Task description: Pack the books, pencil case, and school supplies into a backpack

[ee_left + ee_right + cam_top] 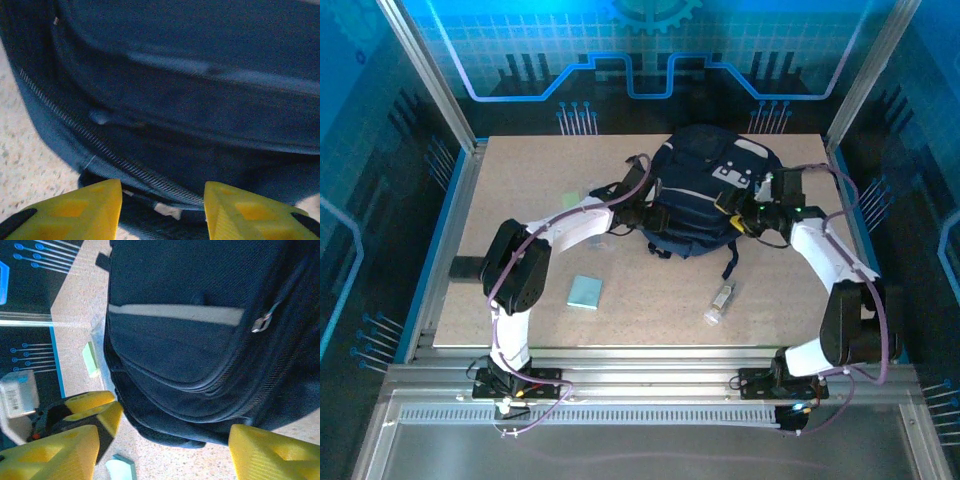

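The dark navy backpack (705,185) with grey stripes lies at the back middle of the table. My left gripper (642,215) is at its left side, open, and the zipper edge (125,165) runs just ahead of its yellow fingers (80,210). From the right, my right gripper (162,455) stands open around the backpack's lower edge (175,432), holding nothing. A pale teal pad (585,292) and a clear-white tube (720,303) lie on the near table. A pale-green block (91,359) rests left of the backpack. The books are out of view. I cannot make out the pencil case for certain.
A dark strap (730,262) trails from the backpack toward the tube. A translucent strip (97,330) lies between the green block and the backpack. Metal frame rails (450,260) border the board on the left, right and front. The left arm's white link (575,225) crosses the left half.
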Tool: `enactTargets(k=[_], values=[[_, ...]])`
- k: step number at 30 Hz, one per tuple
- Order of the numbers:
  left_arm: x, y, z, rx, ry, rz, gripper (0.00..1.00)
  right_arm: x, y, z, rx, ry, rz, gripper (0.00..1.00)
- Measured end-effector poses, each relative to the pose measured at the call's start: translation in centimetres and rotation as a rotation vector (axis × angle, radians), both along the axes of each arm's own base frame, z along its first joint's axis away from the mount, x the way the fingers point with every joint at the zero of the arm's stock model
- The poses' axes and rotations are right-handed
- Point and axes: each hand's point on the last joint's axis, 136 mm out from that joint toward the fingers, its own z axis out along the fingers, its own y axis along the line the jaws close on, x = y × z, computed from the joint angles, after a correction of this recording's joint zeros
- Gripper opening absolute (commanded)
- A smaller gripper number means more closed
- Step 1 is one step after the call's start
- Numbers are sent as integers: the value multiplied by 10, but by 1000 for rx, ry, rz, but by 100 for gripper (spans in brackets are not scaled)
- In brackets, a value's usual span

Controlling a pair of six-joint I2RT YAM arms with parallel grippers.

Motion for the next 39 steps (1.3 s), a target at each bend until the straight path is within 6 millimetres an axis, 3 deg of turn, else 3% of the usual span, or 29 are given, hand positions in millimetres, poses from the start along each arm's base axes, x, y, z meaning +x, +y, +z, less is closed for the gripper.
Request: enactTargets(k=[5, 12, 16, 20, 28, 37, 39], values=[[-2, 9, -24, 29, 19, 21, 52, 7, 25, -24, 41, 66, 10, 70], [3, 2, -34, -5, 22, 28, 34, 2, 39, -45, 76, 129, -4, 70], [0, -4, -38, -40, 30, 38, 33, -7, 35, -41, 66, 128, -19, 71], [-13, -27, -36, -102, 52, 23, 33, -16, 32, -34, 58, 114, -29, 71], [-53, -83, -32, -195, 108, -81, 33, -17, 24, -56, 31, 163, -59, 72], [-59, -90, -30, -208, 114, -101, 33, -3, 6, -77, -18, 176, -135, 67], [-59, -90, -31, -208, 115, -101, 33, 1, 4, -82, -26, 174, -144, 56]])
